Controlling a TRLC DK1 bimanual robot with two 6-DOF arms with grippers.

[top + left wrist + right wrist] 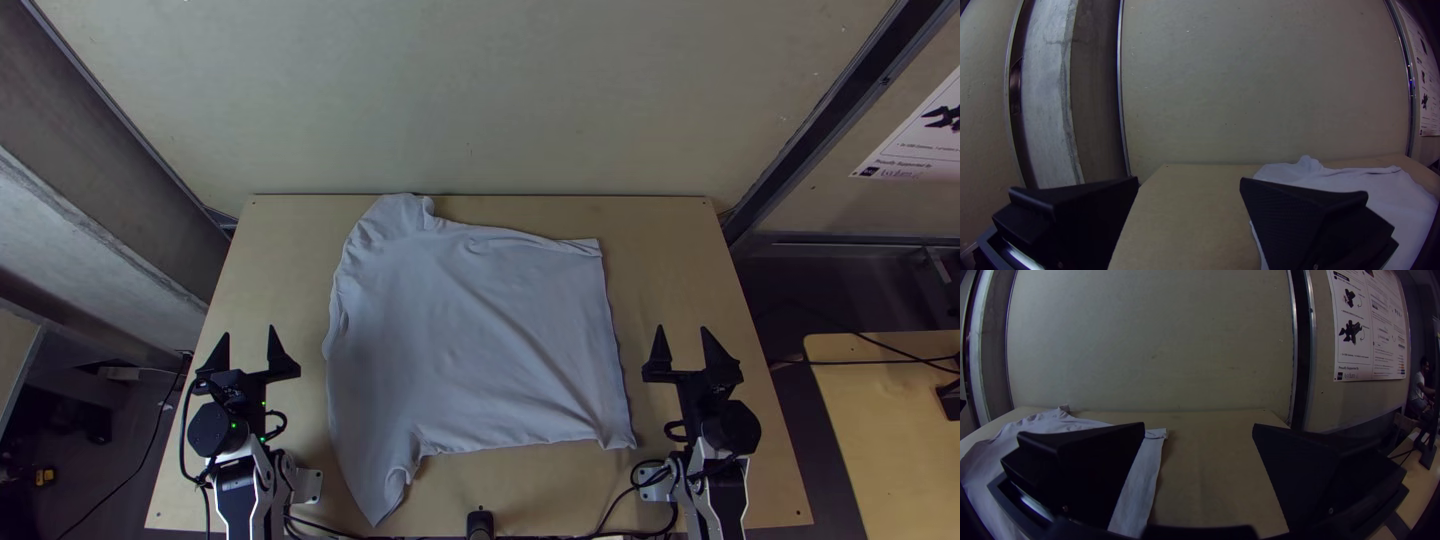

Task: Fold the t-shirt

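Top: t-shirt [480,340] spread on surface [260,300], hem toward right arm, sleeves at far and near edges. Smooth creases first, then pinch matching edge points and lift together.
Left wrist: left gripper [1189,182] fingers apart, empty.
Right wrist: right gripper [1198,427] likewise; approach low, flat.
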